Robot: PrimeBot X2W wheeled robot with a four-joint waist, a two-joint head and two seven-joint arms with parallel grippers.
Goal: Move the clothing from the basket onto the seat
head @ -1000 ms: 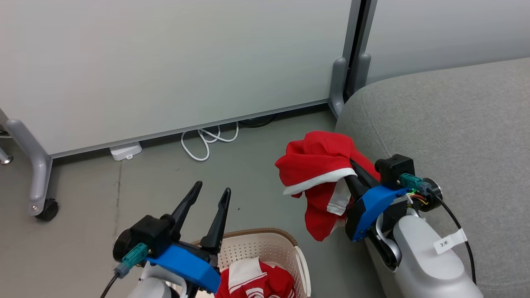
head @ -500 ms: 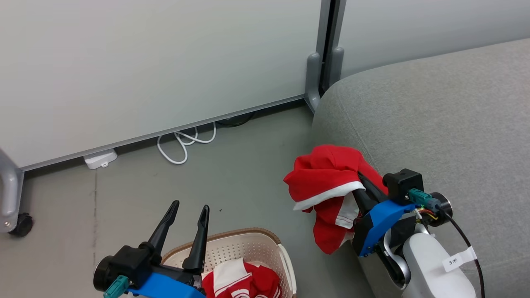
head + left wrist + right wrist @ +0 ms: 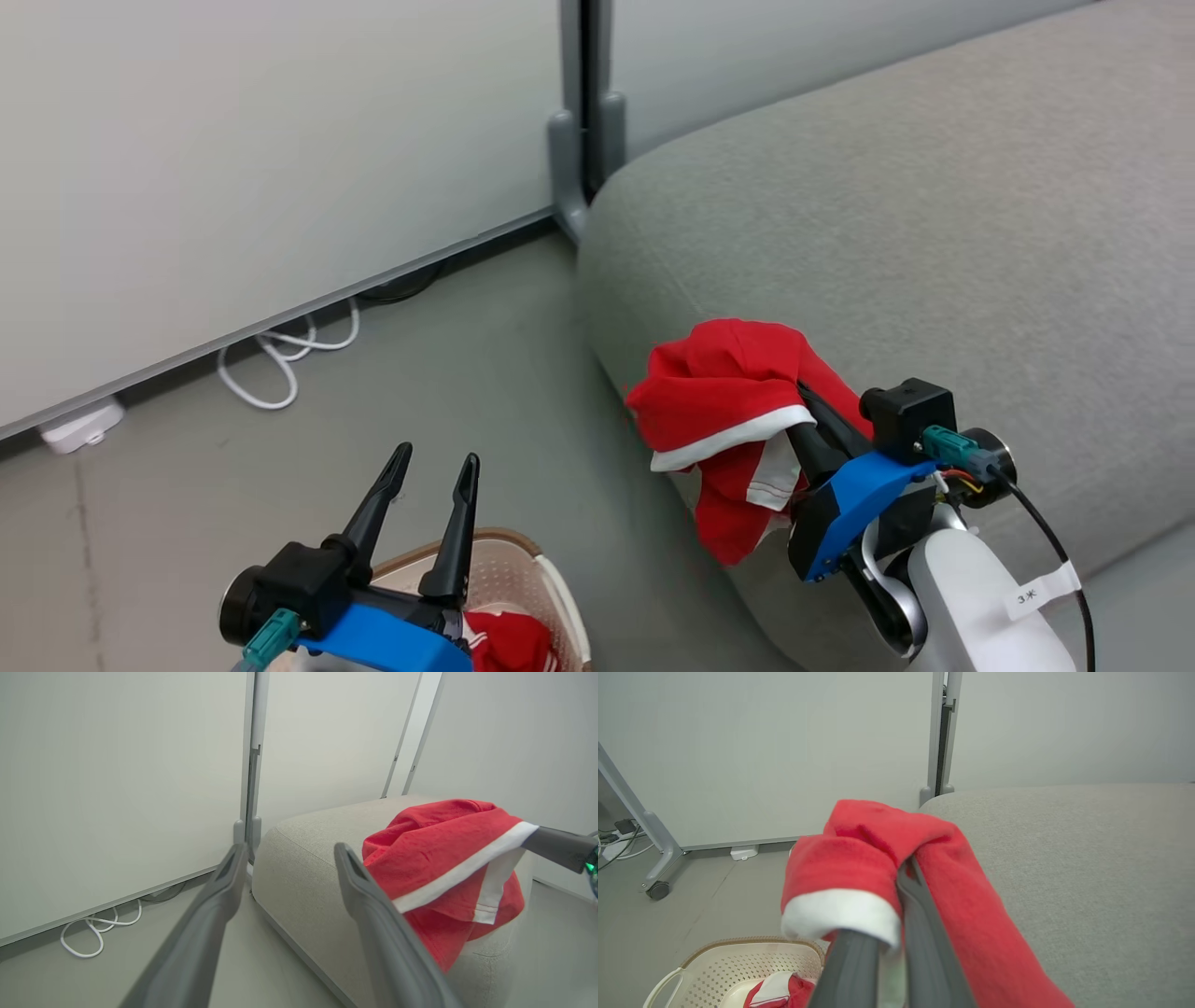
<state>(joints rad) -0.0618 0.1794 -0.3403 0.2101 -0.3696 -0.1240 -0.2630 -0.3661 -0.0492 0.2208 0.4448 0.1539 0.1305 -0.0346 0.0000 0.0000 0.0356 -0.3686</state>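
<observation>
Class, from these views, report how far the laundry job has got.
Done: nothing lies on the seat yet. In hand: the right gripper is shut on one red garment at the seat's edge. Left: release it there, then fetch the second garment from the basket.

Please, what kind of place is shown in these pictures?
Probably an office or test room, not a real home: pale partition panels on a wheeled foot, a loose white cable on the bare grey floor, and a grey seat.
</observation>
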